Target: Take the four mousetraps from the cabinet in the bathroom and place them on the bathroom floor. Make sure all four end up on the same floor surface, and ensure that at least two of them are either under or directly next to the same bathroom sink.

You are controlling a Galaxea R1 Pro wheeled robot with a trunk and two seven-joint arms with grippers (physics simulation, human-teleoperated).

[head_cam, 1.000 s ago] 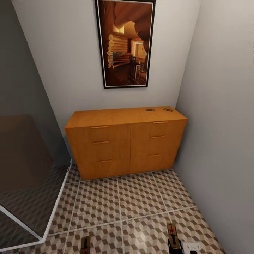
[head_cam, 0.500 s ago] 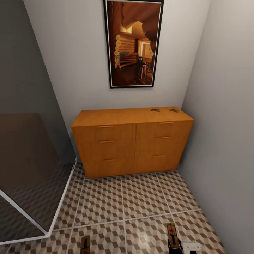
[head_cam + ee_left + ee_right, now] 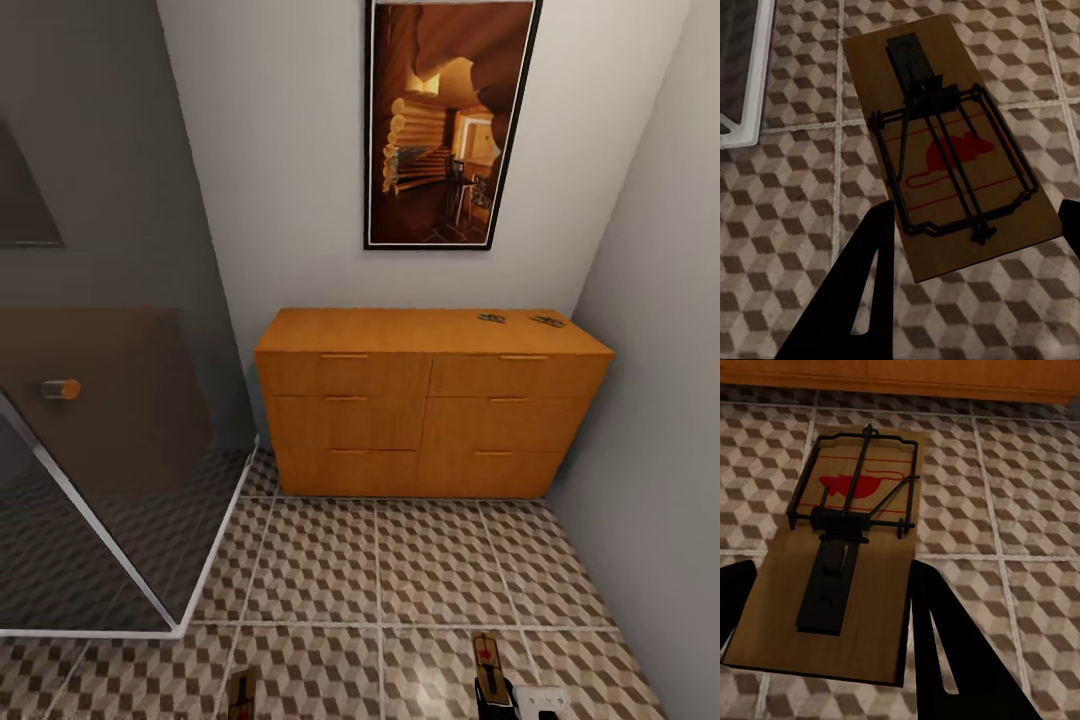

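Framed painting (image 3: 446, 122) of log interior hangs on white wall. Down-left of it: glass shower screen (image 3: 110, 470), white-framed, round knob (image 3: 60, 389).

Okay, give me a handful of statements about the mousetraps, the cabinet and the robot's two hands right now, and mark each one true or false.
1. Two mousetraps lie on top of the cabinet, near its right end. True.
2. The left hand holds nothing. False: its fingers close on a mousetrap with a red mouse mark.
3. The right hand grips a mousetrap above the bathroom floor. True.
4. A cabinet drawer stands pulled open. False: all the drawer fronts sit flush.
5. The picture hangs on the wall above the cabinet. True.
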